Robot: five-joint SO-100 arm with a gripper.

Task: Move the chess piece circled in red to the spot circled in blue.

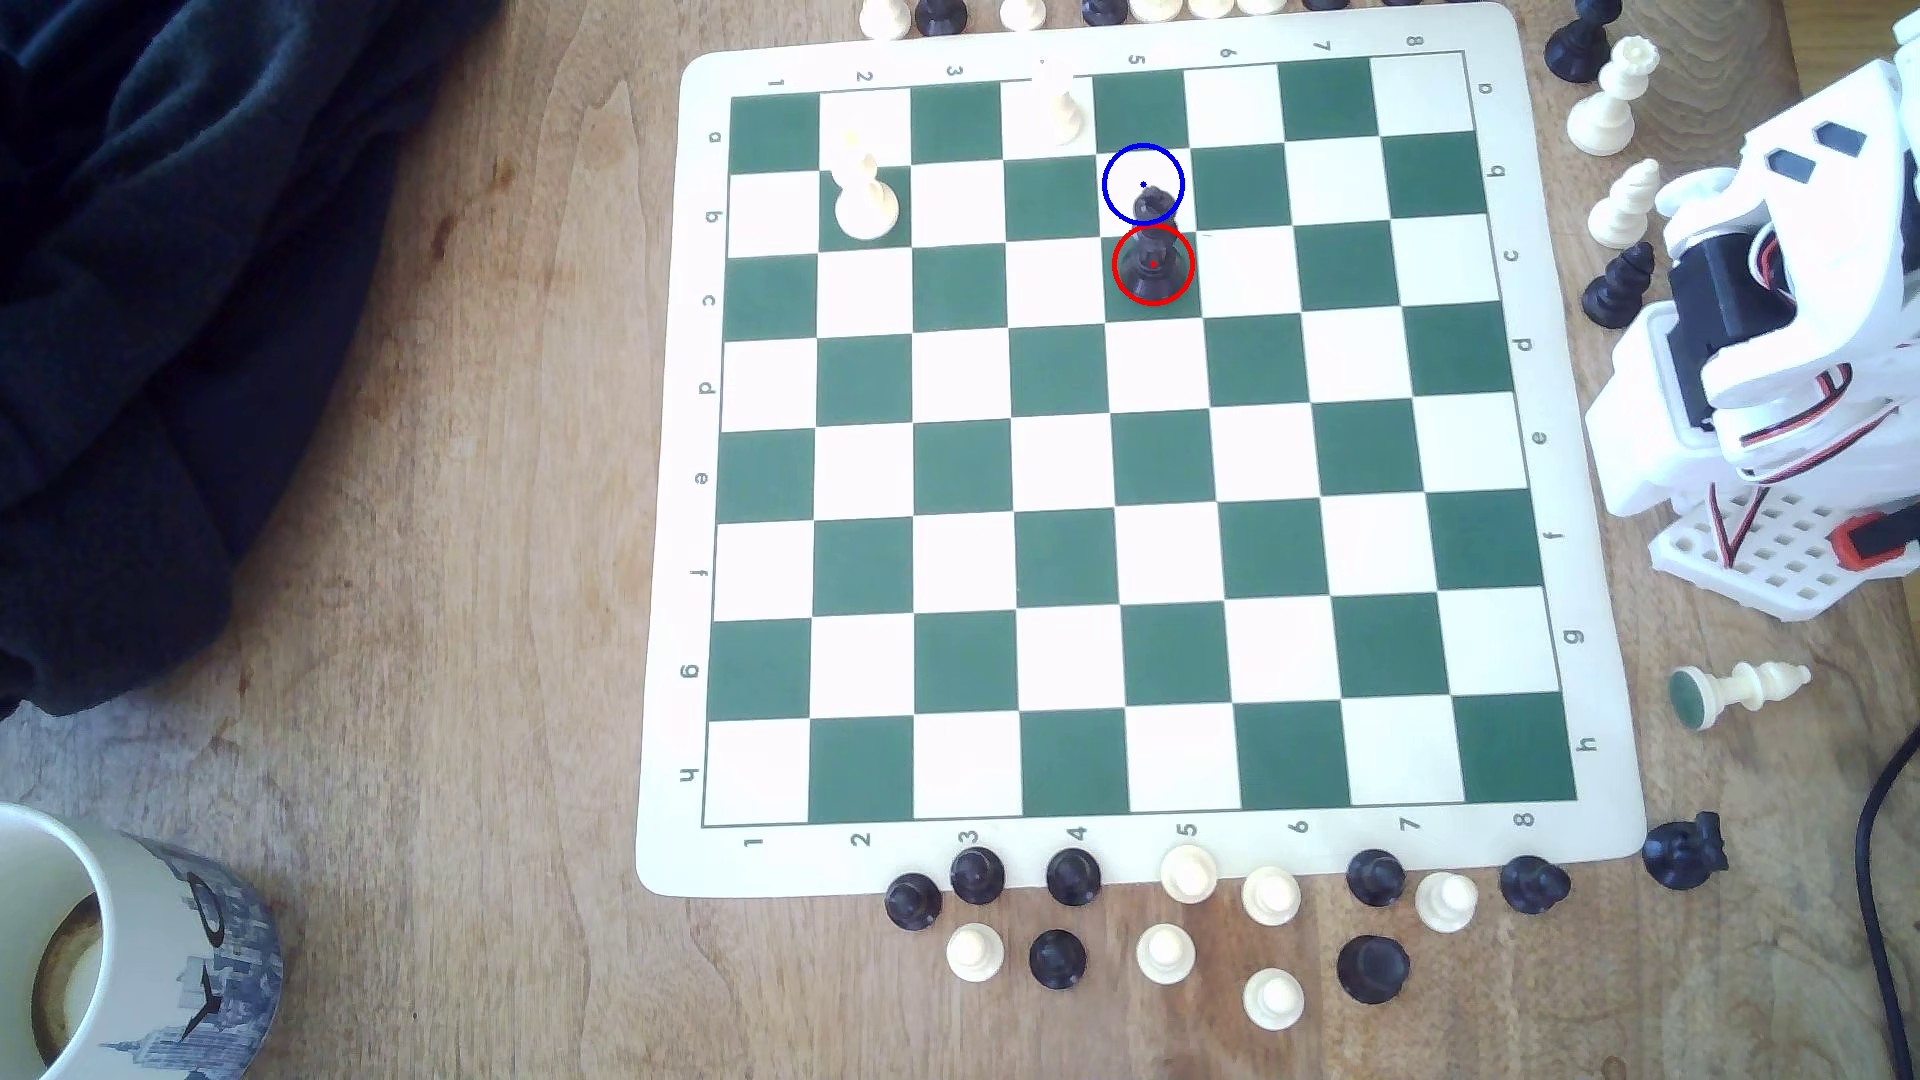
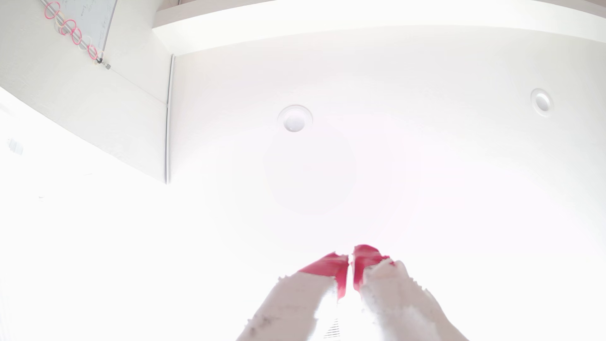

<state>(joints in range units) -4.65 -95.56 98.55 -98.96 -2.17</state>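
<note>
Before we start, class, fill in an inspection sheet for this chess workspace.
Surface: green-and-white chess board on a wooden table.
Job's things: tall black plastic chess piece upright on the red-ringed green square; blue-ringed white square next to it, free.
Clutter: two cream pieces on the board; spare pieces off its edges; mug; dark cloth.
Grippers: red-tipped gripper shut, empty, aimed at the ceiling.
Cables: black cable, table edge.
Surroundings: ceiling lights.

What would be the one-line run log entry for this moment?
claw: shut, empty, pointing at ceiling | black chess piece: upright on red-ringed green square | blue-ringed white square: unoccupied | stage: not yet approached
</note>
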